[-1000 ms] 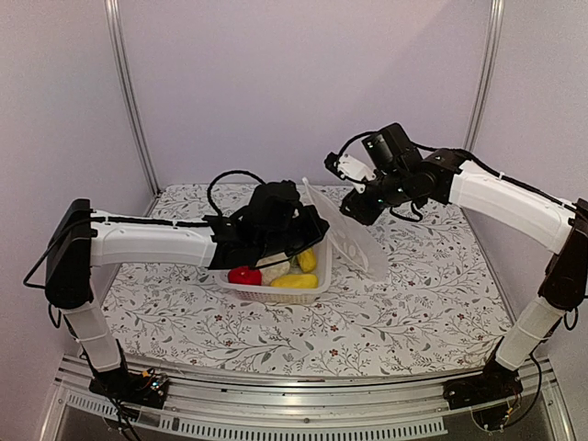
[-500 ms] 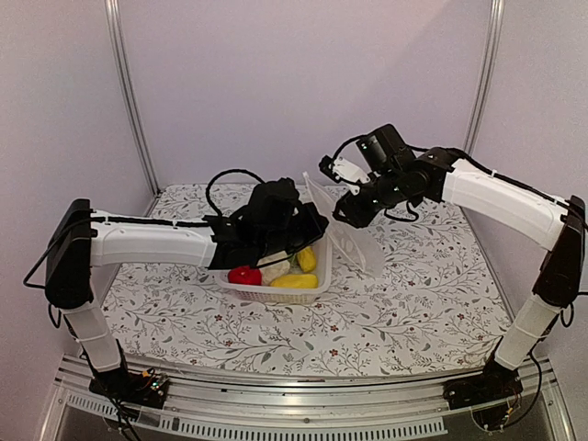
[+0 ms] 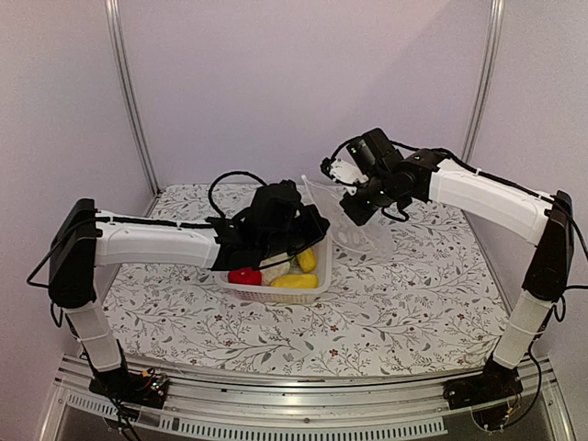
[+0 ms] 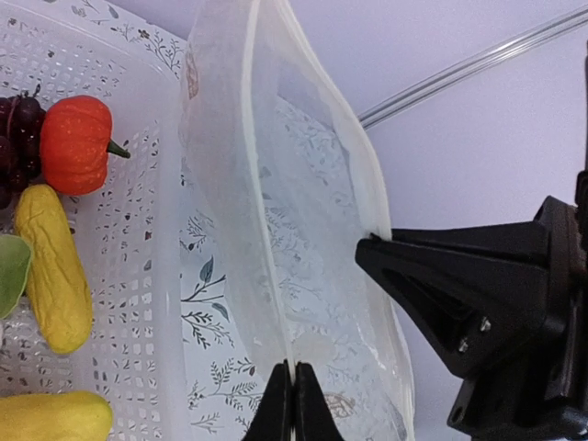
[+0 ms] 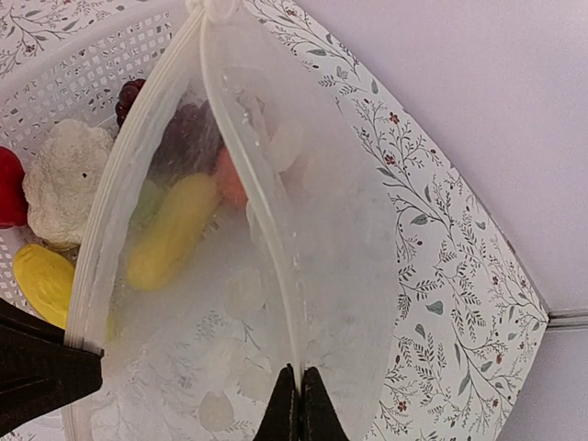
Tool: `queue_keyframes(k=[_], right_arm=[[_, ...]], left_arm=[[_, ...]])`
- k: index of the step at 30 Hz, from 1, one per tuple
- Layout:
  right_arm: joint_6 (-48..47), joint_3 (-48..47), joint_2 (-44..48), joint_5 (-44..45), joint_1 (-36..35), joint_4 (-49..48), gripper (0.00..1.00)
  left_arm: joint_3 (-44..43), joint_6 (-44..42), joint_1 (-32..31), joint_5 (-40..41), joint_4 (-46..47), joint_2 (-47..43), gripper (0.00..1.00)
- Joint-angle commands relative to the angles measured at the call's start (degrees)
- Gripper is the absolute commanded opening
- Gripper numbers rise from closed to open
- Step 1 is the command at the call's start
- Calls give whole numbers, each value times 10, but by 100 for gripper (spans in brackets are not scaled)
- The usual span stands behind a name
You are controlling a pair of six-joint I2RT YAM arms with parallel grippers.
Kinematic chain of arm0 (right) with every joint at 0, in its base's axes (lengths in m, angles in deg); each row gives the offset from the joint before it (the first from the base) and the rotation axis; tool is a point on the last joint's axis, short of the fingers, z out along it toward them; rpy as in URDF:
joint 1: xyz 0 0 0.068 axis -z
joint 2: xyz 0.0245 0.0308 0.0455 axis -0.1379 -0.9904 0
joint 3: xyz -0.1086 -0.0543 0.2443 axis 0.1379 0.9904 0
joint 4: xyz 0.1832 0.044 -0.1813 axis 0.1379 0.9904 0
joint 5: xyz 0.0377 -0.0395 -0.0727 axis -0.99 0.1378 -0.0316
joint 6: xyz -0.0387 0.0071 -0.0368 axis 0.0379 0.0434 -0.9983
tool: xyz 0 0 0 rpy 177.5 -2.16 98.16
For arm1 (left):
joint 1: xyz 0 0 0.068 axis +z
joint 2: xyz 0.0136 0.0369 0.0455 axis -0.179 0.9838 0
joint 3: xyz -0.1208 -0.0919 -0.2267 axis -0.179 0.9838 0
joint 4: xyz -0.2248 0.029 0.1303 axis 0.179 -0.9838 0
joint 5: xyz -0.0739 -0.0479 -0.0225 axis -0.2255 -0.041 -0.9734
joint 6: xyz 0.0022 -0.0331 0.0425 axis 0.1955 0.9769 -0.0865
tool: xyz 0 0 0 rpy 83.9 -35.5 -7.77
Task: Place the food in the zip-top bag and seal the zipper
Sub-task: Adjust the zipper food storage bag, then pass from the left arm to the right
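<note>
Tablecloth (image 3: 413,303) with leafy print, lilac walls (image 3: 303,83)

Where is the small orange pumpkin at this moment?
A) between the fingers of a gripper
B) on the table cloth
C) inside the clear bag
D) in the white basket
D: the pumpkin lies in the basket, next to the grapes and outside the bag.

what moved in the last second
The right gripper swung left, toward the left gripper, taking its edge of the bag along. The bag's low end rose a little. Both grippers still pinch the bag's rim. The left arm, basket and food stayed put.
</note>
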State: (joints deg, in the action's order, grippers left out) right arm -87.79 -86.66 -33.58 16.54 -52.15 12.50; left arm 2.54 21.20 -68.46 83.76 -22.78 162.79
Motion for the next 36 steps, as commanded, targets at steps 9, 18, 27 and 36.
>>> queue_keyframes(k=[9,18,27,36], right_arm=[[-35,-17,74,-128,7,38,6],[-18,-9,53,-142,7,42,33],[-20,11,33,-67,-7,20,46],[-39,36,32,64,-4,-34,0]], left_arm=[[-28,-27,4,-11,11,33,6],[-3,-13,1,-12,66,24,2],[-1,-11,0,-6,66,14,2],[-3,-23,0,-22,71,18,31]])
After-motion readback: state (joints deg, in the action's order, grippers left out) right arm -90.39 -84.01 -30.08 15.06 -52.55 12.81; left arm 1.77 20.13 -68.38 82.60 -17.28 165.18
